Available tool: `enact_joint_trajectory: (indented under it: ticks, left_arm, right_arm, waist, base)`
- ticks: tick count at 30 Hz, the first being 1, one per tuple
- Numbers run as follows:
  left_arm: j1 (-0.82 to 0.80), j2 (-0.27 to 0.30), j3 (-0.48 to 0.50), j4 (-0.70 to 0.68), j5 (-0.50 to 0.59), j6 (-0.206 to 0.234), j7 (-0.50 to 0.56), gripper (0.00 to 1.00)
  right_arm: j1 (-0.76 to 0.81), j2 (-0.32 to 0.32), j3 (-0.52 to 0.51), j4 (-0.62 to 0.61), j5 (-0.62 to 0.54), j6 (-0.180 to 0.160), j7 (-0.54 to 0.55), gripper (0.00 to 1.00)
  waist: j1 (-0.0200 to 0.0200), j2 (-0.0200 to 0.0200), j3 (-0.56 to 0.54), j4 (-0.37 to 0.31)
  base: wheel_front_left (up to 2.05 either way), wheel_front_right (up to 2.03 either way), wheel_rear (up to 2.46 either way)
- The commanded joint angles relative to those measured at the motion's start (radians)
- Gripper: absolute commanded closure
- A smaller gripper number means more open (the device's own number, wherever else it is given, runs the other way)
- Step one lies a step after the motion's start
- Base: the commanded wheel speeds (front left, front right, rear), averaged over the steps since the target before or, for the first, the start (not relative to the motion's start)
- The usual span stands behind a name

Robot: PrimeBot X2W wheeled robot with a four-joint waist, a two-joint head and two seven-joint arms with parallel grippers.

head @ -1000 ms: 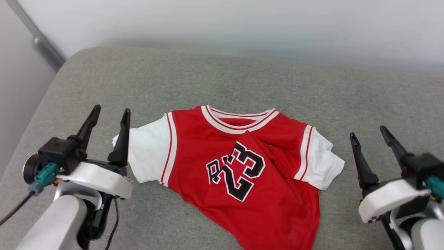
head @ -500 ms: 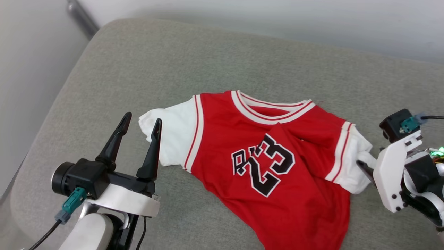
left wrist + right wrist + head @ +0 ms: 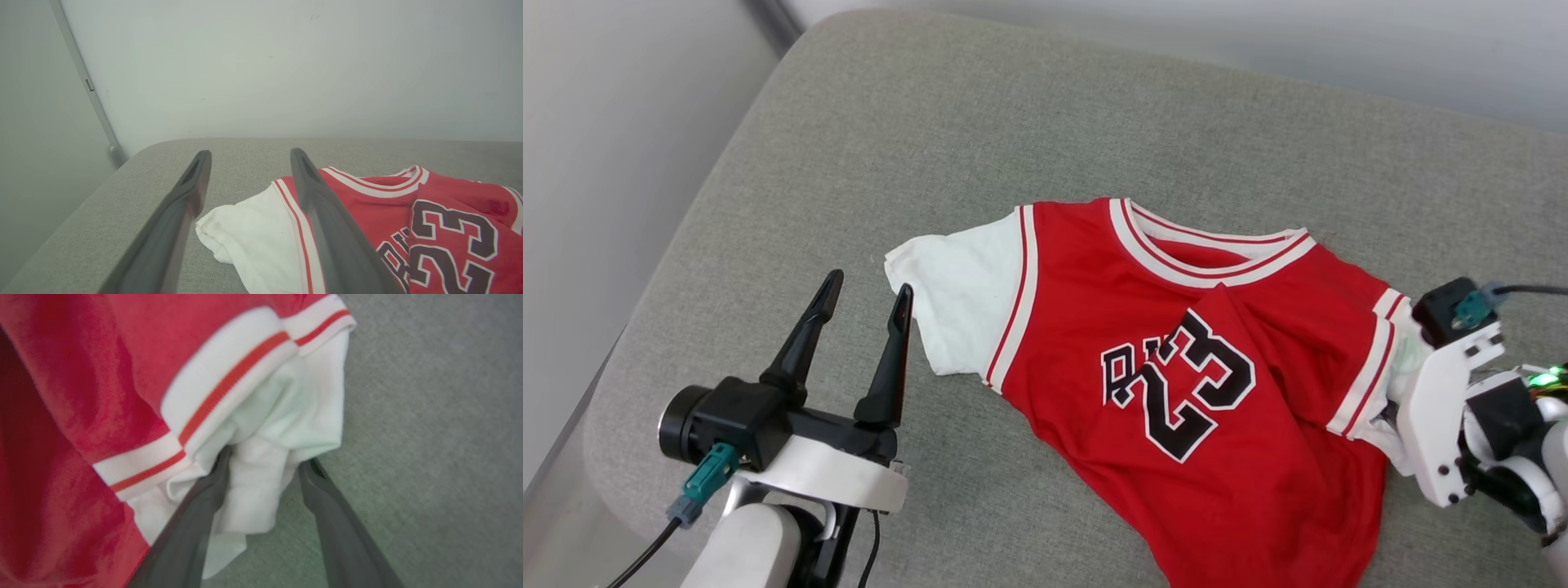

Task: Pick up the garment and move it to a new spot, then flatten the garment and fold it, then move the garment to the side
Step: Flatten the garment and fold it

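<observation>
1. A grey upholstered cushion [image 3: 947, 122] stands against a pale wall [image 3: 286, 61]. The garment [image 3: 1176, 367] lies front-up on it, collar toward the wall.
2. The left end effector [image 3: 869, 284] hovers just beside the white sleeve on the robot's left. Its fingers are spread and hold nothing, and the sleeve edge is near its inner finger.
3. The right end effector [image 3: 267, 457] is at the opposite sleeve. Its fingers are apart and straddle the bunched white cloth without squeezing it flat. One finger is pressed into the folds and the other sits at the cloth's edge.
4. A second ago the right end effector stood clear of that sleeve with its fingers pointing up. It has since turned over and pushed into the sleeve, which has crumpled. The left one has kept its spread. The head camera has also swung, shifting the whole scene.
5. The garment is a red jersey with white sleeves and striped trim. A diagonal fold crosses its black, white-outlined chest print.
</observation>
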Motion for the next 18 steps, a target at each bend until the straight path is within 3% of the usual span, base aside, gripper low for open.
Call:
enact_joint_trajectory:
  ticks: [1,15,18]
  left_arm:
    - [0.014,-0.006,0.009,0.005,0.007,-0.003,-0.002,0.00]
    - [0.054,-0.011,0.049,0.012,0.055,-0.034,-0.003,0.00]
    - [0.048,-0.014,0.052,0.009,0.054,-0.038,-0.003,0.00]
  right_arm:
    - [0.051,0.001,0.037,0.036,-0.010,0.000,0.003,1.00]
    - [0.045,-0.241,-0.042,-0.020,-0.136,0.000,-0.131,1.00]
    - [0.063,-0.246,-0.079,0.015,-0.158,0.000,-0.155,1.00]
  waist:
    - [0.0000,0.0000,-0.011,-0.011]
    - [0.0000,0.0000,-0.099,-0.104]
    - [0.0000,0.0000,-0.086,-0.115]
  base:
    - [0.00,0.00,0.00]
    - [0.00,0.00,0.00]
    - [0.00,0.00,0.00]
